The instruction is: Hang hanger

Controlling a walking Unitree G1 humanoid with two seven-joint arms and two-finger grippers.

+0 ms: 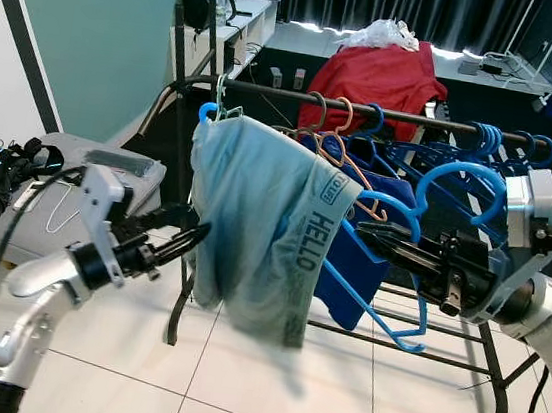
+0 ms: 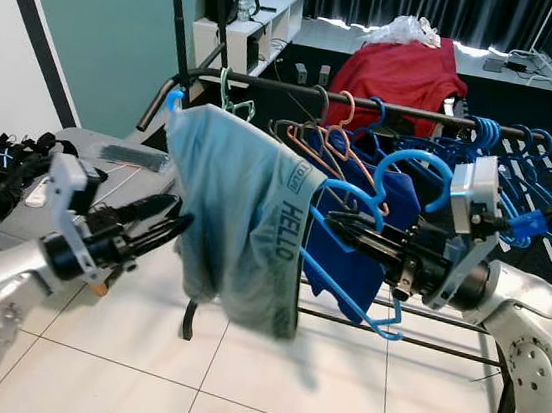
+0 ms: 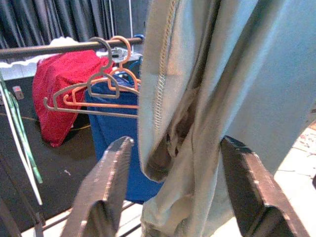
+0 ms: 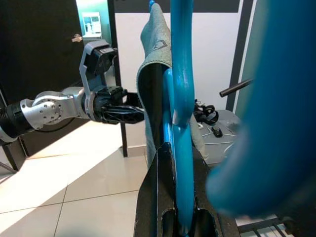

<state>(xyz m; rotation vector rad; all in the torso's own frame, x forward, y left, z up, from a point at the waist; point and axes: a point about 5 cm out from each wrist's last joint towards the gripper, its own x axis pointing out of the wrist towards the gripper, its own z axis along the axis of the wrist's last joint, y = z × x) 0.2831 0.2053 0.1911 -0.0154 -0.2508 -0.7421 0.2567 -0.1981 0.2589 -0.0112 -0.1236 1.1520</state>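
Rack (image 1: 388,114), "HELLO" on light-blue garment (image 1: 255,214)

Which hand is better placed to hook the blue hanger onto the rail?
Right. The right hand already grips the blue hanger just below the rail; the left hand is open beside the shorts.

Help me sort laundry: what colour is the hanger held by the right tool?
Blue hanger, clearest in the right eye view.

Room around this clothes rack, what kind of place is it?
Probably a home laundry or bedroom corner: a clothes rack crowded with blue hangers, light blue shorts hung up, and a tiled floor.
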